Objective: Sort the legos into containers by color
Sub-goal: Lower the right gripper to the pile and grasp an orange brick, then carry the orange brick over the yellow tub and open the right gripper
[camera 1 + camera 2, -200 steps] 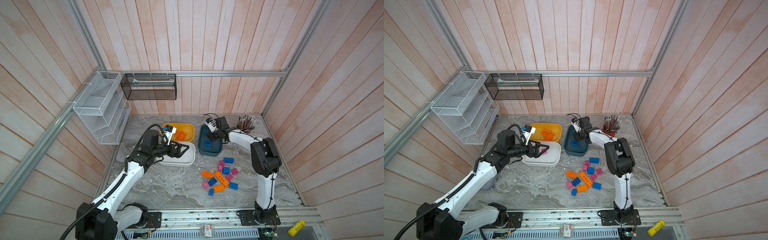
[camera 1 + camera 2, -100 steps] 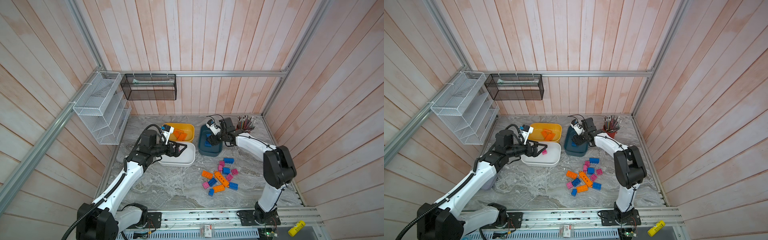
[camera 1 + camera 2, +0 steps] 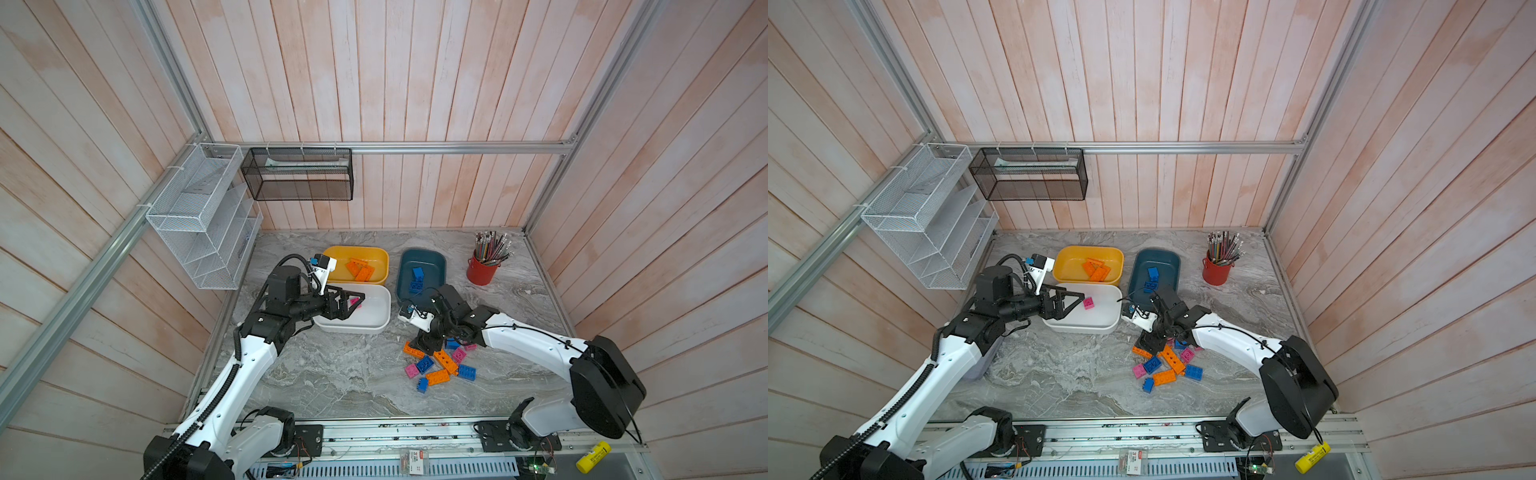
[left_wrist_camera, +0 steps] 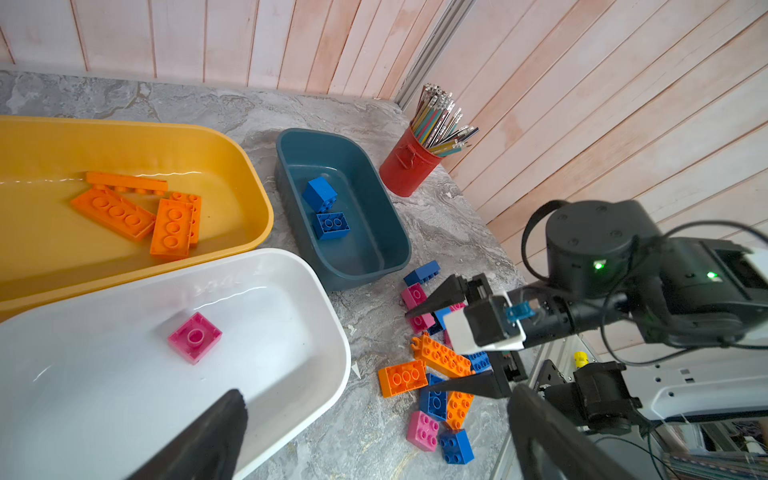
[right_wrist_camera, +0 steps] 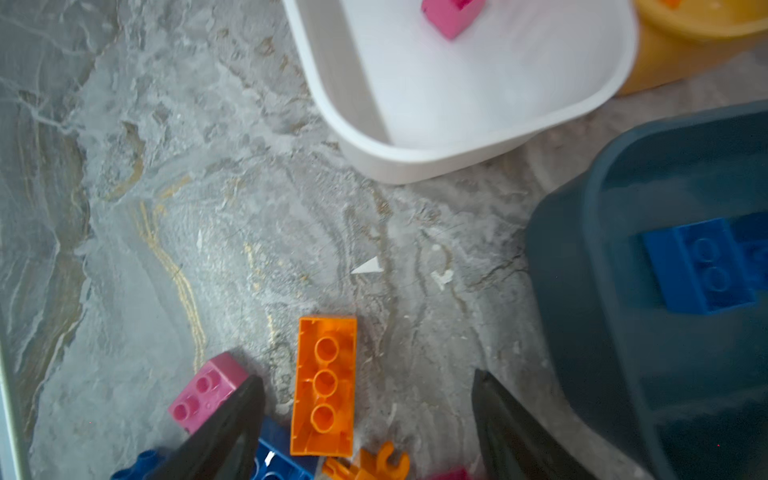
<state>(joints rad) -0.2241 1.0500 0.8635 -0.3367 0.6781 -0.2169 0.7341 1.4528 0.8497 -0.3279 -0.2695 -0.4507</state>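
— What can't you make out?
— My right arm (image 3: 532,340) covers the 12 o'clock side of the loose legos (image 3: 438,365) in both top views, so I can't count them. My right wrist view is smeared and cuts off the pink brick (image 5: 453,16).
— And the pincers?
— My left pincer (image 3: 1075,305) gapes empty over the white tub (image 3: 361,326), where that pink brick lies. My right pincer (image 4: 414,353) is spread, empty, straddling an oblong orange brick (image 5: 324,386) without touching it.
— The sorted ones?
— Studded orange bricks (image 4: 112,212) in the yellow tub (image 3: 374,253), two blue bricks (image 4: 330,226) in the teal tub (image 3: 436,266). The loose legos sit on the counter (image 3: 332,374), 5 o'clock from the white tub.
— Any writing?
— A red-labelled packet (image 3: 415,457) on the front rail (image 3: 374,432); too small to read.
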